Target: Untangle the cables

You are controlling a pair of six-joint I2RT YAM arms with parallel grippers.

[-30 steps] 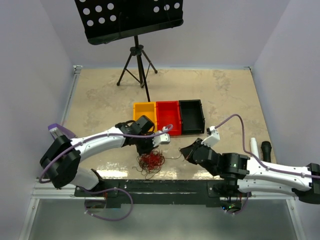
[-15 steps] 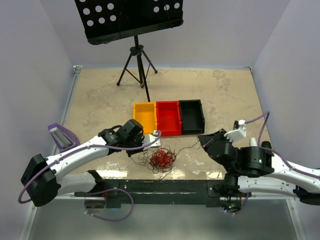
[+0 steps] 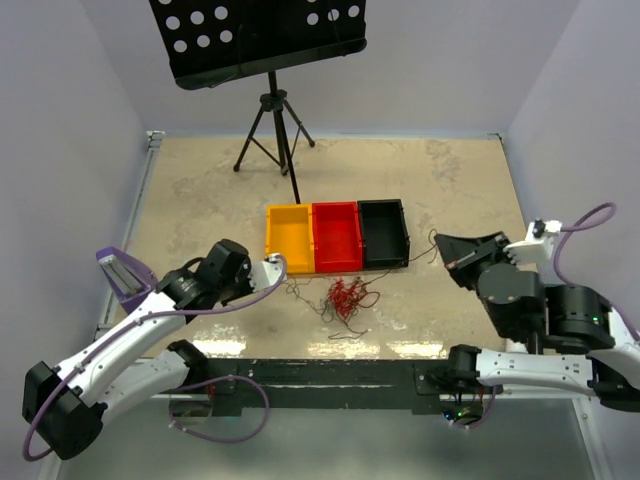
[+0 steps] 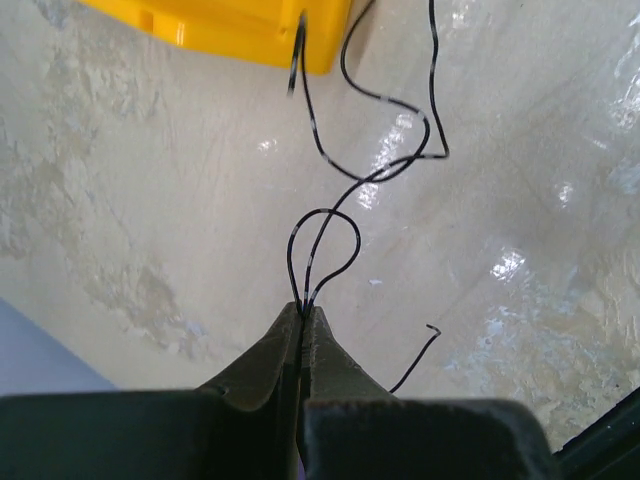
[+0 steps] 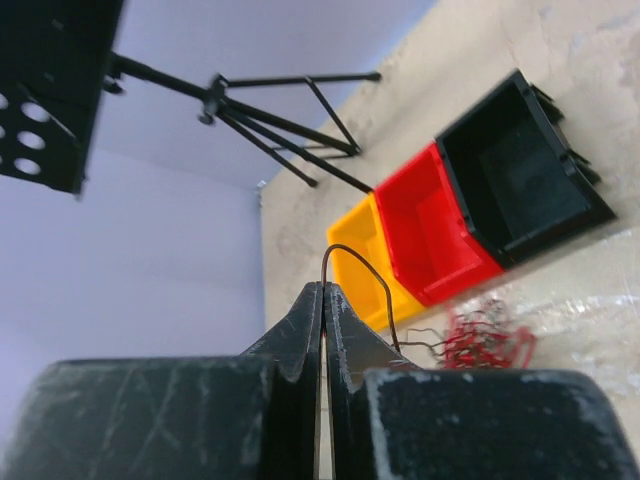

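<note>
Plainly, the cables (image 3: 345, 297) lie on the table (image 3: 200, 190) just in front of a row of three bins, as a small bunch of bright red curls with very thin black strands looping out of it on both sides; the bunch sits near the front of the red bin (image 3: 336, 237) but apart from it. One black strand runs left from the bunch toward the left end effector (image 4: 303, 312), whose fingers are pressed together on a small loop of that wire, the loop standing just past the tips; in the left wrist view the strand snakes on over the glossy table to the corner of the yellow bin (image 4: 230, 30), and a short loose end lies on the table to the right of the fingers. Another black strand leads right toward the right end effector (image 5: 323, 290), which is off to the right of the black bin (image 3: 383, 233); its fingers are pinched tight on a black strand that arches up out of the tips and drops toward the red bunch. The bins stand side by side, yellow at the left, red in the middle, black at the right; behind them a black tripod (image 3: 275, 135) carries a perforated black music stand (image 3: 260, 40).
</note>
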